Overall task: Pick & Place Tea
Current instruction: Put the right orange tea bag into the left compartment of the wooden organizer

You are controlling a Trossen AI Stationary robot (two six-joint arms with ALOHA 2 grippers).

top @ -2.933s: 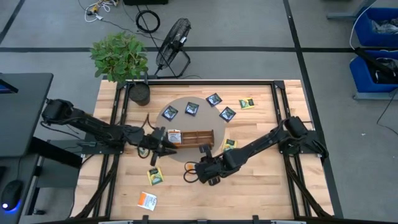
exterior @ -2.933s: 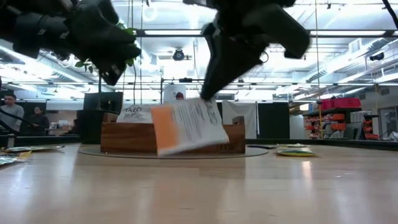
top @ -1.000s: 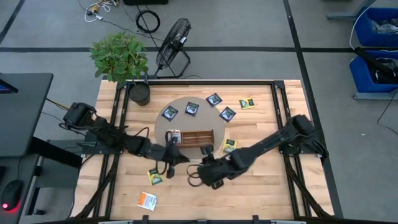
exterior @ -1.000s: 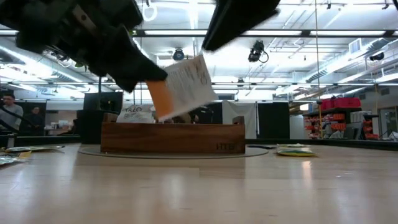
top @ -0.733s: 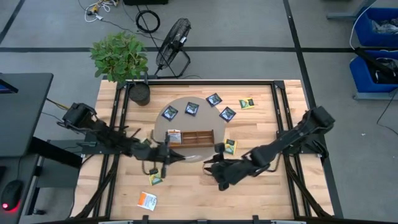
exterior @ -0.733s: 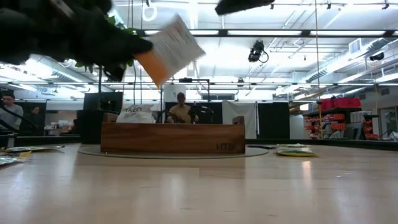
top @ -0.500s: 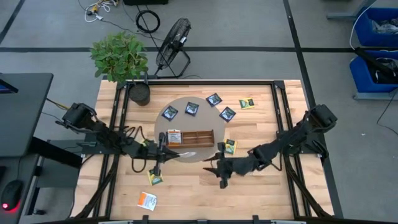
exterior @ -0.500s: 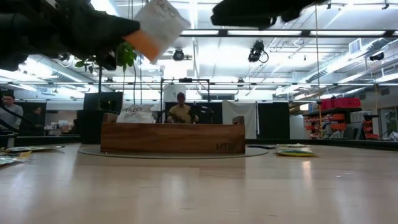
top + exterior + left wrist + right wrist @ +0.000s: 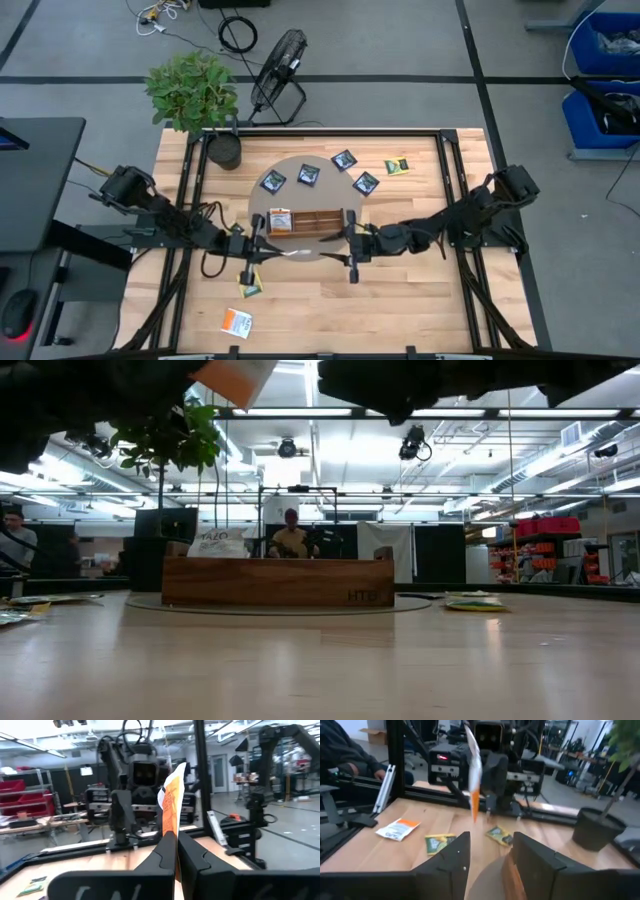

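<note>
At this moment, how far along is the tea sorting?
Done: one orange-and-white sachet sits in the wooden tray. In hand: the left gripper is shut on another orange-and-white sachet held in the air; the right gripper is open and empty. Left: navy sachets, yellow-green ones and an orange one lie outside the tray.

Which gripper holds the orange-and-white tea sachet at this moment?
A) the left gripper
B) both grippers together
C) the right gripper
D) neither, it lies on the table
A: the left gripper is shut on the orange-and-white sachet, while the right gripper stands open and empty.
</note>
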